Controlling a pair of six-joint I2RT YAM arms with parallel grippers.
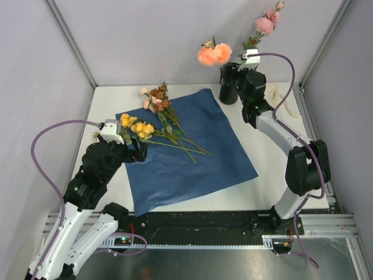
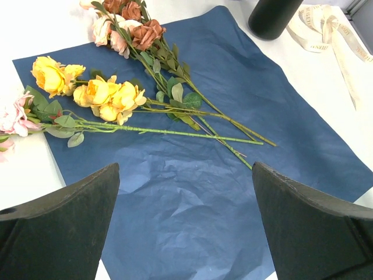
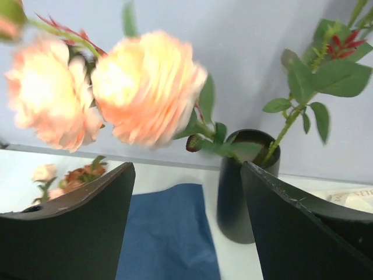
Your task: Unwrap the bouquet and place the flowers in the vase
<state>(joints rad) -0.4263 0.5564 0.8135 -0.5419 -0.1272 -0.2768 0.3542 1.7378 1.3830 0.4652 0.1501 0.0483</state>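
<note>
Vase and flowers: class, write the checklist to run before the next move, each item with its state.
1. Is the vase upright: ok.
2. Are peach flowers in it: ok.
3. Is the right gripper open, empty: ok.
4. Is the left gripper open over the blue paper: ok.
5. Are all flowers in: not ok; yellow flowers and brownish-red flowers lie on the paper.
6. Is the ribbon clear of them: ok.

Blk/wht arms (image 1: 278, 129), purple cables (image 1: 42, 153)

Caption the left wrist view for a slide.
Open left gripper facing yellow and brownish-red flowers lying on spread blue paper; ribbon beside vase.
</note>
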